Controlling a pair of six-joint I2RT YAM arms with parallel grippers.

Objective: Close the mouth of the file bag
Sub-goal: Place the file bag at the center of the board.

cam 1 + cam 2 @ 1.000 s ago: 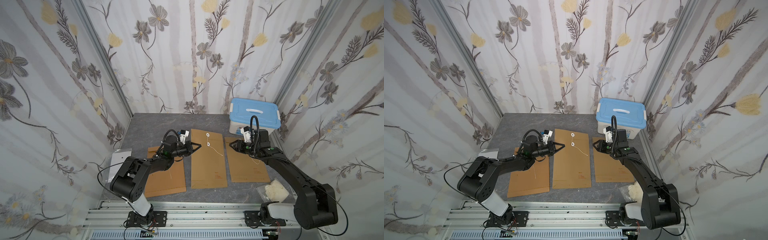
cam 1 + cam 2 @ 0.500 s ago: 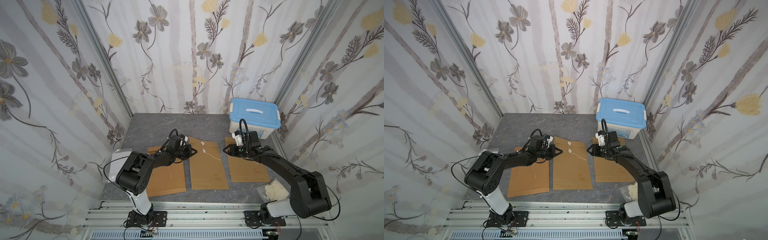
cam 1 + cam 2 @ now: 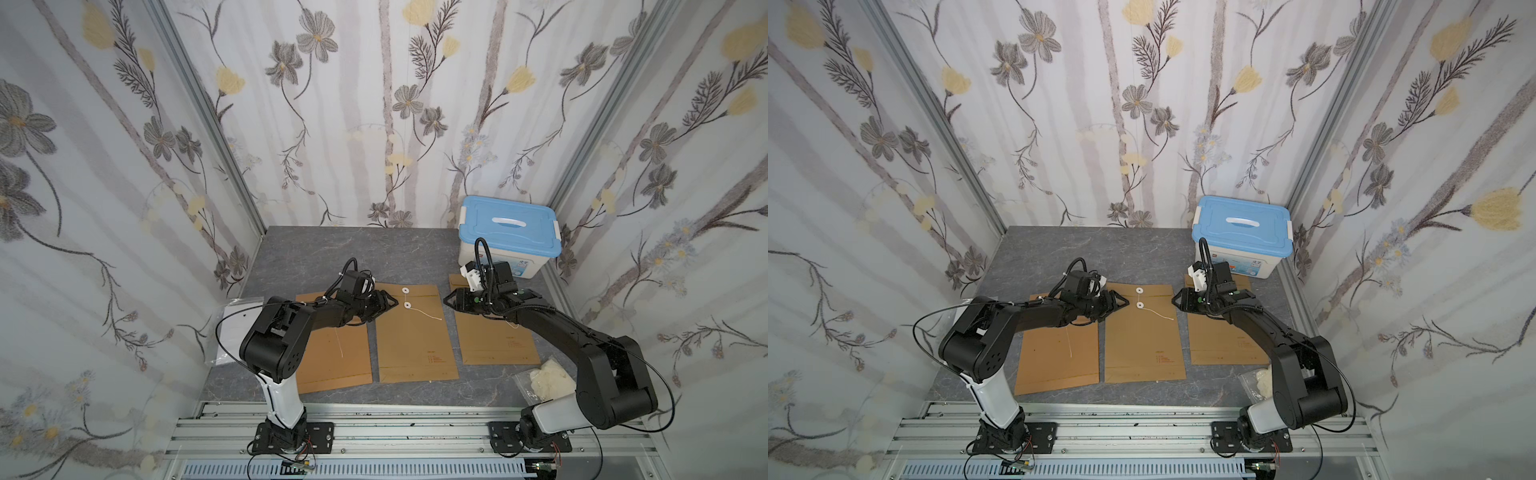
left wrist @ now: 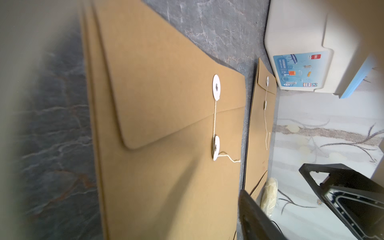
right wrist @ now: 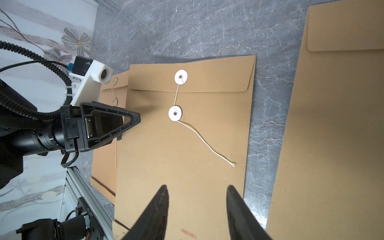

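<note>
Three kraft file bags are laid flat on the grey desk. The task's file bag, the one with clean white discs, is found second out from the blue-lidded storage box, to its left and nearer the arm bases. A second bag lies between it and the box. A third bag lies farthest from the box.

The flap is seen folded down. The string is led from the upper disc to the lower disc. How many turns are taken there cannot be told. The tail is left loose on the bag face, trailing toward the box side.

Left gripper: fingers spread, nothing held, at the bag edge farthest from the box, level with the discs.
Right gripper: fingers parted, empty, at the gap between the task bag and the bag beside the box.

The mouth is judged closed or nearly so, with only securing perhaps left.

Risks noted:
- The loose tail could be snagged by a passing finger, and the wrap pulled off the lower disc.
- If few turns are taken, the flap could be sprung open by the stiff paper.
- If the tail must be picked up, it could be missed, since it is thin and lies flat; paper might be pinched instead.
- The light bag could be slid on the smooth desk by a sideways nudge.
- Both grippers are near the discs, so contact between them is possible.
</note>
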